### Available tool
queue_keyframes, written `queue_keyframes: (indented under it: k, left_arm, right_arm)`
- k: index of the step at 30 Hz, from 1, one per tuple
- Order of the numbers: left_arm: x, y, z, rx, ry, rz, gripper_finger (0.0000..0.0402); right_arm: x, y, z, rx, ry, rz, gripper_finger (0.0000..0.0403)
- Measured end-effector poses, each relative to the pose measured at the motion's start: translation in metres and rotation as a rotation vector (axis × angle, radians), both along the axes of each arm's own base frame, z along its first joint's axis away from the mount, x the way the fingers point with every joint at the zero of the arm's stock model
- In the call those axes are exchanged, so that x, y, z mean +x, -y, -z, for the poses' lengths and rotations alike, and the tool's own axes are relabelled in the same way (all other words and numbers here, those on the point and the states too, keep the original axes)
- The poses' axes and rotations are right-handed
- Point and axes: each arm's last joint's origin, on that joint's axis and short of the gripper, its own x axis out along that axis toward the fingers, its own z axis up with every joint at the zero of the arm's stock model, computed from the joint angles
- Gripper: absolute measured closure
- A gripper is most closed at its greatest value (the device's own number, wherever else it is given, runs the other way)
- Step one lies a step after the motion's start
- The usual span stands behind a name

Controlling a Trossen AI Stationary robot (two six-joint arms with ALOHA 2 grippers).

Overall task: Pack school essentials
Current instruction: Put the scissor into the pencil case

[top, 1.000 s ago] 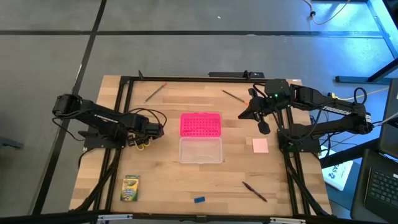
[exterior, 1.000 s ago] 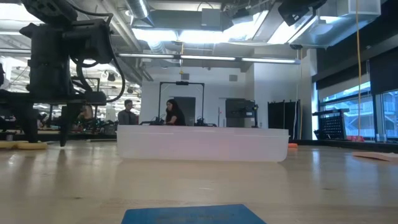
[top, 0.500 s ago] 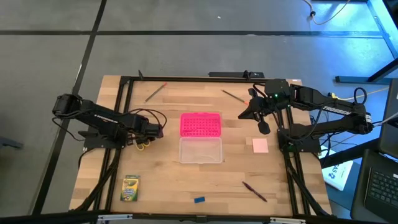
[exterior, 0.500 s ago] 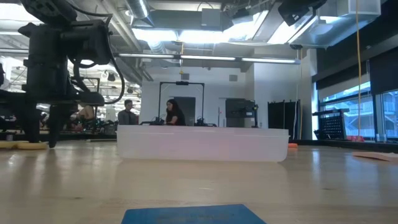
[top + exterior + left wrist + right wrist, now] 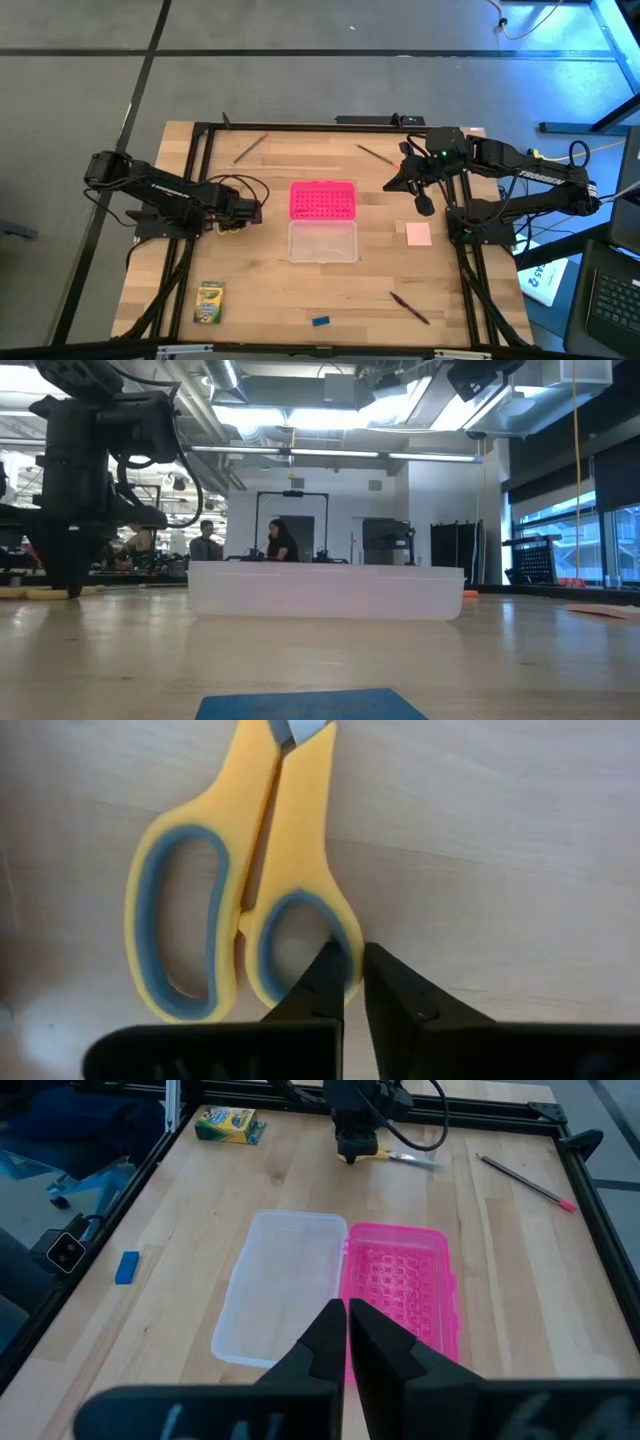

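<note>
Pinching glossy yellow scissors [image 5: 240, 890] by one oval loop — left pincer [image 5: 352, 982]; right pincer [image 5: 347, 1335] closed, empty

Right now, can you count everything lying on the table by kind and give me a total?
Pencils or pens: 3
Crayon box: 1
Scissors: 1, with the left gripper shut on a handle
Blue eraser: 1
Pale pink pad: 1
Clear box: 1
Pink dotted lid: 1
Total: 9
</note>
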Motion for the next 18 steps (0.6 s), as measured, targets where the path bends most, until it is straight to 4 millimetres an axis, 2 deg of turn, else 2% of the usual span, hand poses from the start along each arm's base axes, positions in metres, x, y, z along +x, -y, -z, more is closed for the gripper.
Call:
queue_keyframes:
  k: [8, 18]
  left_arm:
    - [0.0, 0.006, 0.0, -0.002, 0.001, 0.084, 0.0389]
    - [0.005, 0.014, -0.004, -0.012, 0.033, 0.358, 0.0393]
  right_arm:
    - [0.0, 0.0, 0.0, 0.0, 0.0, 0.0, 0.0382]
    - [0.0, 0.0, 0.0, 0.0, 0.0, 0.0, 0.0382]
